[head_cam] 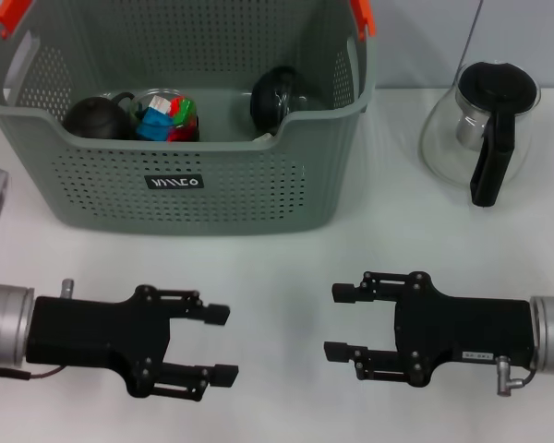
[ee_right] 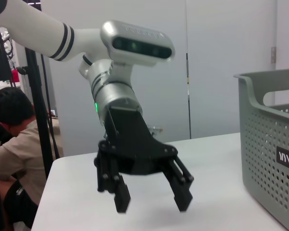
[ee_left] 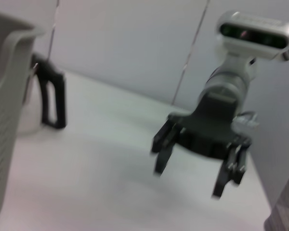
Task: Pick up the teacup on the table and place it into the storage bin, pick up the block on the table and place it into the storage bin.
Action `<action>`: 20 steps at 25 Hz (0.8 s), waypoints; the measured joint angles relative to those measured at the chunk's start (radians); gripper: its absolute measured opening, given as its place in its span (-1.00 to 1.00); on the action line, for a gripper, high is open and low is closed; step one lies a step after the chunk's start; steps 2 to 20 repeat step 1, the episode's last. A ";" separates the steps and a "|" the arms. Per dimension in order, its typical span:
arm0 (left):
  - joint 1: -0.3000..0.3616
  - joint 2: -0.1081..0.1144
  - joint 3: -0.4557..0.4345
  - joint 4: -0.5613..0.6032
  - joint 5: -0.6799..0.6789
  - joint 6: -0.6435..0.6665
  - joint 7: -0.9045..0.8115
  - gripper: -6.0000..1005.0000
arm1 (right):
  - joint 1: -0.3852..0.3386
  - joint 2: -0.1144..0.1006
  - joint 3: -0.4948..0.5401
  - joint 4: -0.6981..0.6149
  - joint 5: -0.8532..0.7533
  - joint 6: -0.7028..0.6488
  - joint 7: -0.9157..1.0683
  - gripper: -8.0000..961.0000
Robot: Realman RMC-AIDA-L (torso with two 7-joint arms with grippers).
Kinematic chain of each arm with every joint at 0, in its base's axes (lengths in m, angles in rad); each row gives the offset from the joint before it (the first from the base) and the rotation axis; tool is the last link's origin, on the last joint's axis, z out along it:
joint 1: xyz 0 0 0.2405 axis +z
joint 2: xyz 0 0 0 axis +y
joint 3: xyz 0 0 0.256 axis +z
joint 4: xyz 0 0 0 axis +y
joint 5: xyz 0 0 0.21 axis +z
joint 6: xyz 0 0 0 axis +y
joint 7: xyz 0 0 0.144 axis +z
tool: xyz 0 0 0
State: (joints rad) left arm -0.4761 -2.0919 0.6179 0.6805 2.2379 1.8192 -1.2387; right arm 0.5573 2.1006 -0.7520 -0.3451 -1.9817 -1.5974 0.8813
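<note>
Nearest the body, the left gripper [head_cam: 223, 343] is held low over the table [head_cam: 277, 268] with its jaws spread and nothing between them. Facing it, just across a bare gap, the right gripper [head_cam: 340, 321] is held at the same height, its jaws also parted and empty. In the right wrist view the left gripper [ee_right: 149, 199] is seen hanging clear of the table, fingers apart; in the left wrist view the right gripper [ee_left: 190, 180] is seen likewise, open and off the surface.

Beyond both grippers, ahead of the left one and slightly toward the middle, the bin [head_cam: 203, 189] is set on the table. Inside it, past its near wall, a dark teacup [head_cam: 94, 117] is seen toward the left gripper's side, a glass cup [head_cam: 166, 114] holding a coloured block [head_cam: 164, 118] lies beside it, and another dark rounded vessel [head_cam: 277, 97] lies toward the right gripper's side.

Ahead of the right gripper and outward from it, a glass teapot [head_cam: 480, 125] with a black lid and handle stands apart from the bin.
</note>
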 joint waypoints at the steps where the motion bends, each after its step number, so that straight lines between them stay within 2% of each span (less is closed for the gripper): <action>1: 0.000 0.000 -0.001 -0.001 -0.016 0.012 0.017 0.50 | -0.001 0.001 0.000 0.000 0.000 0.000 0.000 0.46; 20: 0.000 0.000 -0.001 -0.001 -0.016 0.012 0.017 0.50 | -0.001 0.001 0.000 0.000 0.000 0.000 0.000 0.46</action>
